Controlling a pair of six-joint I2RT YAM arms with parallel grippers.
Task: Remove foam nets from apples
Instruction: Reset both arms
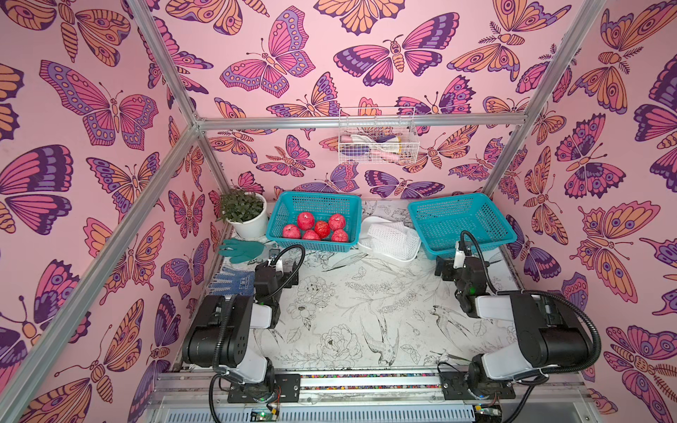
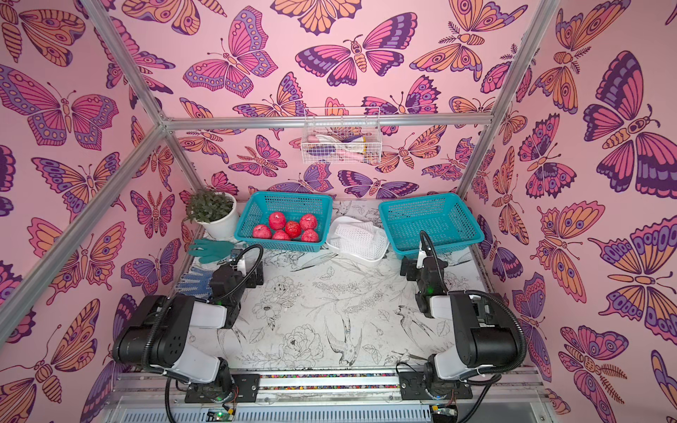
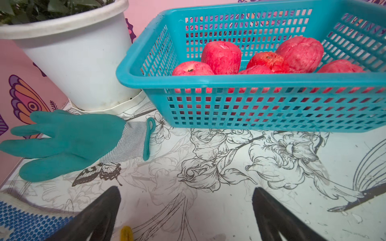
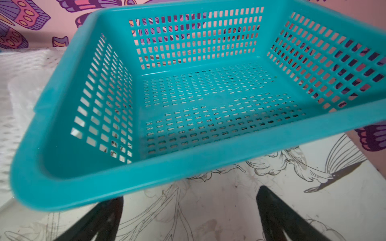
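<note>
Wide apart, nothing between them: left jaws low over the flower-printed surface point(image 1: 366, 315), black fingers point(image 3: 98, 215) pointed at the near wall of the left teal basket point(image 1: 311, 246) and short of touching it. In that basket, upper centre-left in both top views, six apples point(image 1: 322, 229) bunched together, most of them pinkish-red and bare of foam nets, one near the middle a deeper red. Right jaws equally wide and holding nothing, fingers point(image 4: 279, 217) just before the near rim of the right teal basket point(image 4: 188, 169), only its slotted floor on show; in the top views, right of centre against the back wall. Between the two baskets, a white tub point(image 1: 401, 259) heaped with loose foam nets point(image 1: 390, 236). Left of the apple basket, a white pot point(image 1: 252, 225) of green leaves in the back corner. In front of the pot, a green glove point(image 1: 241, 251) flat on the surface beside the left arm. Nearer the lower left, a blue-dotted glove point(image 1: 230, 282) partly hidden by that arm. High on the butterfly wallpaper, upper centre, a white wire basket point(image 1: 377, 144) hung from the metal rail, its contents too small to tell.
</note>
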